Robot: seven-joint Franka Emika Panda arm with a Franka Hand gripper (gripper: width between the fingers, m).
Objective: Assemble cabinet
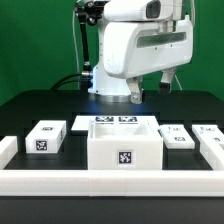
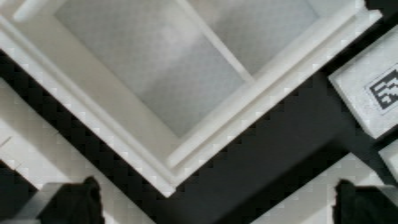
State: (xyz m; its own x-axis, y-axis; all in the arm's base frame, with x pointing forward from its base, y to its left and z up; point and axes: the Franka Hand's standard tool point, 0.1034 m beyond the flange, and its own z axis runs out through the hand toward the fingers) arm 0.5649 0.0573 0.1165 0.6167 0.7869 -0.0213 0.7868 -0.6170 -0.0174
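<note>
The cabinet (image 1: 123,146) is a large white box with a tag on its front face, standing at the middle front of the black table. In the wrist view I look down into its open top (image 2: 169,75), with white walls and an inner rib running across. My gripper (image 1: 150,88) hangs above and off the cabinet's front right corner, apart from it. Its two dark fingertips (image 2: 75,203) stand wide apart and hold nothing, so the gripper (image 2: 217,205) is open and empty.
The marker board (image 1: 112,122) lies flat behind the cabinet. A small white tagged block (image 1: 45,137) lies on the exterior view's left and two more (image 1: 178,137) on its right. A white border wall (image 1: 110,181) runs along the front. A tagged white piece (image 2: 377,90) shows beside the cabinet.
</note>
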